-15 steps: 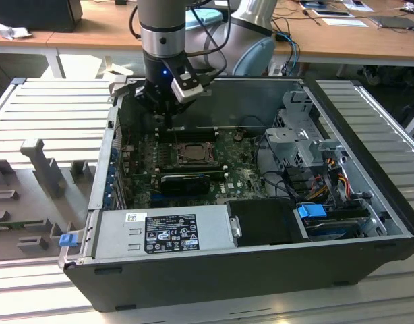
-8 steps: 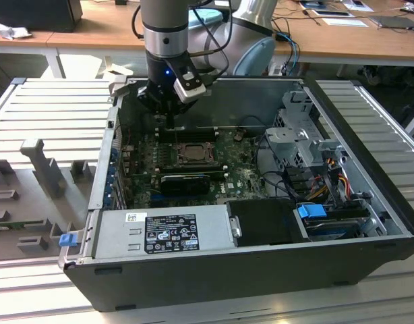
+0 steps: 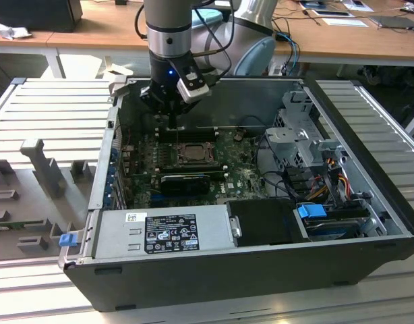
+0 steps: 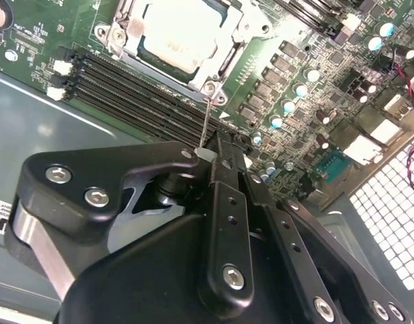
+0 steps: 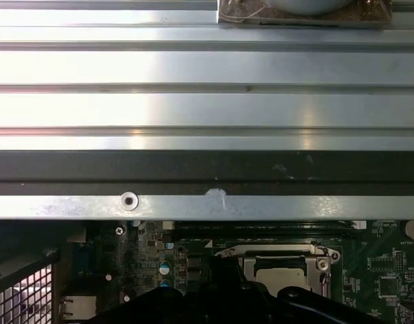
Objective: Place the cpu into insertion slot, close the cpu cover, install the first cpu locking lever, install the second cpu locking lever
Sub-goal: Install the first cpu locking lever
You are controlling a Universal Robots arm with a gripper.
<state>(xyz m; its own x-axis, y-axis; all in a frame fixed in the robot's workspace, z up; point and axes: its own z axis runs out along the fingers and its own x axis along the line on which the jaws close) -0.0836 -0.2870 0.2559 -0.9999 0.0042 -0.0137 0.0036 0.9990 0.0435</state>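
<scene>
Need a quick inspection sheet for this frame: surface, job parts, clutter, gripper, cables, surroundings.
Surface: open computer case lying on a ribbed metal table.
Job's things: cpu sits in its socket; cpu cover lies closed around it. A thin wire lever rises to the gripper's tip.
Clutter: grey plastic fixtures at the exterior view's left.
Grippers: gripper just above the board beside the socket, shut on nothing by the lever's end.
Cables: bundle by the drive bays.
Surroundings: wooden desks behind.
</scene>
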